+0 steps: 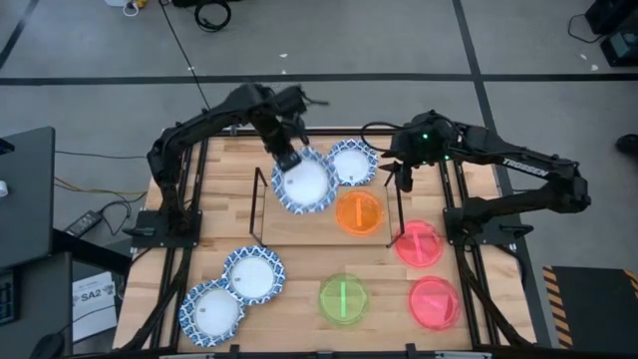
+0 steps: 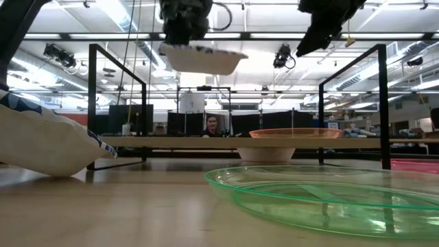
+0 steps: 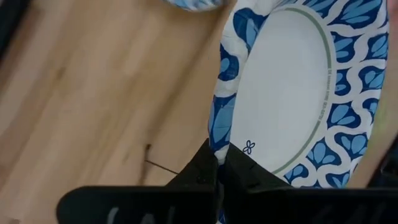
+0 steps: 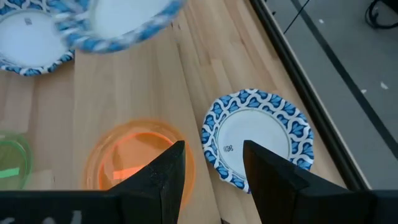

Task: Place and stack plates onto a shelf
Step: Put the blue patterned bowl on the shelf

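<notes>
**Left gripper carrying plate above shelf**

Left gripper (image 1: 286, 158) is clamping the rim of a blue-rimmed plate (image 1: 304, 182), holding it in the air over the shelf (image 1: 261, 214). Orange plate (image 1: 359, 211) is sitting on the shelf's other end. Right gripper (image 4: 211, 163) is hovering partly open, holding nothing, above a second blue-rimmed plate (image 1: 352, 162) lying just behind the shelf. Green plate (image 1: 343, 298), two pink plates (image 1: 418, 243) and two more blue-rimmed ones (image 1: 253, 274) are lying on the counter (image 1: 224, 160) in front of the shelf.
</notes>
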{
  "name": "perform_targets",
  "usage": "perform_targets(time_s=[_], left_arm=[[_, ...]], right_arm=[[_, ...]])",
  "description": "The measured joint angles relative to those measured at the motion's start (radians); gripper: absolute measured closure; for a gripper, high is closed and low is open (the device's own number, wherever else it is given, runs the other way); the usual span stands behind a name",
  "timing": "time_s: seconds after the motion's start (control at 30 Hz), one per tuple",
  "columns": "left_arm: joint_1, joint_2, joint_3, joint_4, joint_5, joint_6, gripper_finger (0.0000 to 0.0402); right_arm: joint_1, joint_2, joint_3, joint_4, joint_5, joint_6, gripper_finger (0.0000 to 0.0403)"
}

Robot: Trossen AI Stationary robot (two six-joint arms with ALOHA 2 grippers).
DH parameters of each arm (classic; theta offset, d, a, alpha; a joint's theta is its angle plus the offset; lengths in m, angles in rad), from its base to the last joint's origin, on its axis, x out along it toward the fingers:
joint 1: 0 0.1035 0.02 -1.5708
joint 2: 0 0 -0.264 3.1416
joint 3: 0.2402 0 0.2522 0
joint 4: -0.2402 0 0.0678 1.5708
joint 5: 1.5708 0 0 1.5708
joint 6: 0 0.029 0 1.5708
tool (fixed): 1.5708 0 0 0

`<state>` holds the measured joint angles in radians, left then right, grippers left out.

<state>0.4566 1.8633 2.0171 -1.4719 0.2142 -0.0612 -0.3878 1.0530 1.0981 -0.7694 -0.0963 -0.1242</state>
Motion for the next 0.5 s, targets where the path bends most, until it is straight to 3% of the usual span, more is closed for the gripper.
perform_targets(time_s=[0.33, 0.5], left_arm=[[-0.211, 0.000, 0.000, -0.018, 0.026, 0.099, 0.0398], [-0.261, 0.000, 0.000, -0.012, 0.029, 0.169, 0.0398]], right_arm=[[0.000, -0.010, 0.000, 0.000, -0.001, 0.001, 0.0235], [0.000, -0.009, 0.000, 0.002, -0.006, 0.006, 0.0235]])
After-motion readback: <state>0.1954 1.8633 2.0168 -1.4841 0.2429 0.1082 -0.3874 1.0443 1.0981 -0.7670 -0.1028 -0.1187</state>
